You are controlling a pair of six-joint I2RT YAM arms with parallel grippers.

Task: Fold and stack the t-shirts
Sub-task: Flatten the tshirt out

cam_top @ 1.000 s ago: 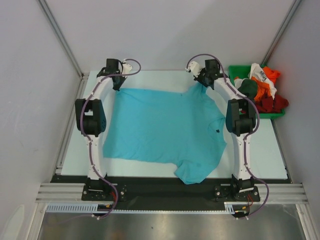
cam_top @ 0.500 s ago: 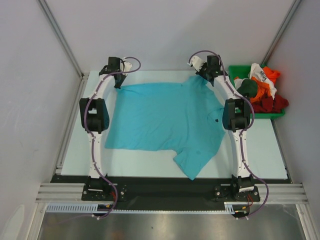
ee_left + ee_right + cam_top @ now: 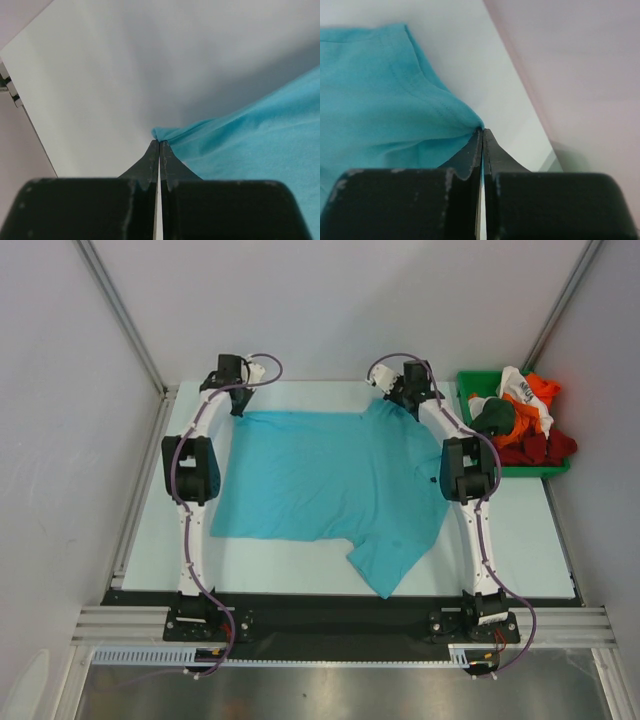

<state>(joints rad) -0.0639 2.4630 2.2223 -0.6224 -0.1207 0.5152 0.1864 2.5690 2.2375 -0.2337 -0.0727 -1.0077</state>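
A turquoise t-shirt lies spread on the white table, one sleeve pointing to the near edge. My left gripper is shut on its far left corner, seen in the left wrist view with cloth pinched at the tips. My right gripper is shut on the far right sleeve edge, seen in the right wrist view with the hemmed cloth bunched at the tips. Orange, red, dark green and white shirts are heaped in a bin at the right.
A green plastic bin stands on the table at its far right corner. Grey walls close in behind and on both sides. The table's back edge runs just beyond both grippers.
Both grippers have pulled the shirt's far edge further back. The far edge now lies straighter and the cloth is drawn flatter.
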